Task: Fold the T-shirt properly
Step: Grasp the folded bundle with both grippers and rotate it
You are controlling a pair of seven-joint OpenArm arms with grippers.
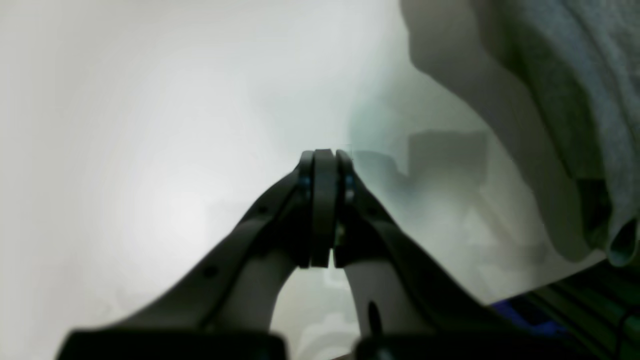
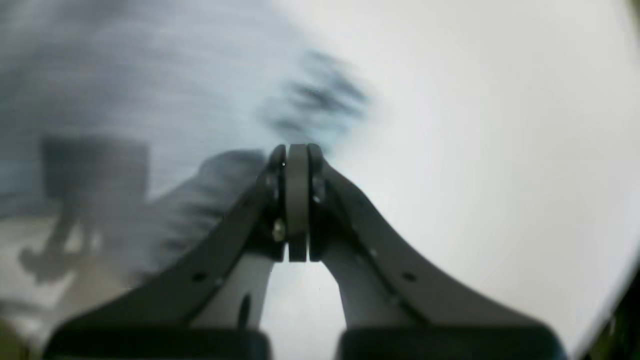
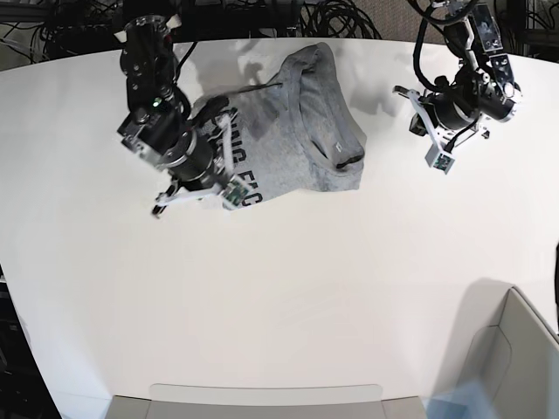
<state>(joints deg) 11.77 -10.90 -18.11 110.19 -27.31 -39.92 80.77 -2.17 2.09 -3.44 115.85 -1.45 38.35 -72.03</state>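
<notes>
The T-shirt (image 3: 297, 131) lies bunched in the upper middle of the base view, on the white table (image 3: 288, 297), partly doubled over: a plain grey fold with the collar sits on the right half, and black lettering shows along the lower left edge. The right gripper (image 3: 229, 194) hangs over that lettered corner at the left of the frame; its own wrist view shows the jaws pressed together with nothing between them, blurred grey cloth and dark print just beyond the tips. The left gripper (image 3: 444, 162) is at the upper right of the base view, well apart from the shirt, and its wrist view also shows the jaws together and empty, with the shirt's edge (image 1: 575, 100) in that frame's upper right corner. My judgement is that the step in hand is taking hold of the shirt to spread or fold it, and neither pincer has cloth. To do it well, the right jaws should part before coming down, settle on the hem at the lettered corner, and pinch a single layer instead of a bunch. The left should come in toward the collar side, so both hold opposite edges and the cloth can be drawn flat before any fold is made.
</notes>
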